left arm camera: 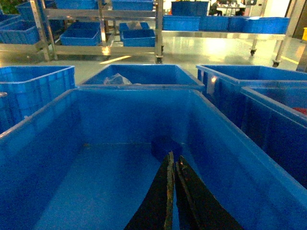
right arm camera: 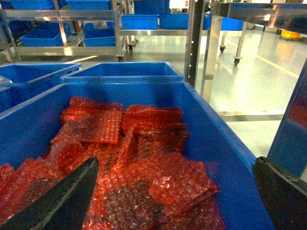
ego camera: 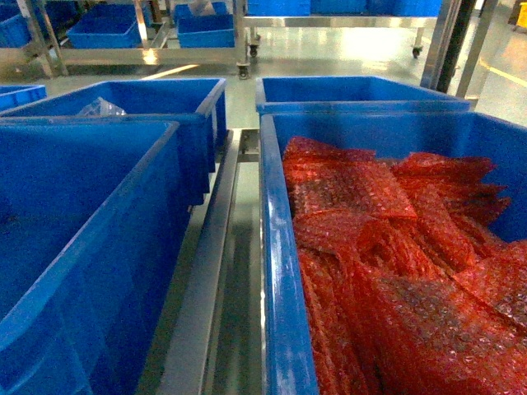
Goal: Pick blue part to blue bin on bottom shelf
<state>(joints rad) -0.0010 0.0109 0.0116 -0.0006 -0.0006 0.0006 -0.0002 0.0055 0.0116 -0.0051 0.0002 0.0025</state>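
Observation:
In the left wrist view my left gripper (left arm camera: 173, 157) hangs inside a deep blue bin (left arm camera: 57, 120), fingers pressed together with only a thin slit between them. A small dark blue part (left arm camera: 163, 143) shows right at the fingertips, over the bin floor near the far wall. My right gripper (right arm camera: 177, 191) is wide open above the neighbouring blue bin (right arm camera: 225, 143), which is full of red bubble wrap (right arm camera: 144, 167); its right finger (right arm camera: 283, 196) is outside that bin's wall. The bins rest on the flat steel rails of the bottom shelf (ego camera: 210, 271). Neither gripper shows in the head view.
More blue bins stand behind these two (ego camera: 156, 95) (ego camera: 354, 89), the left one holding a clear plastic bag (ego camera: 100, 107). Steel racks on castors with blue bins line the far side (ego camera: 148, 49). A perforated steel upright (right arm camera: 194, 43) rises at the right, with shiny floor beyond.

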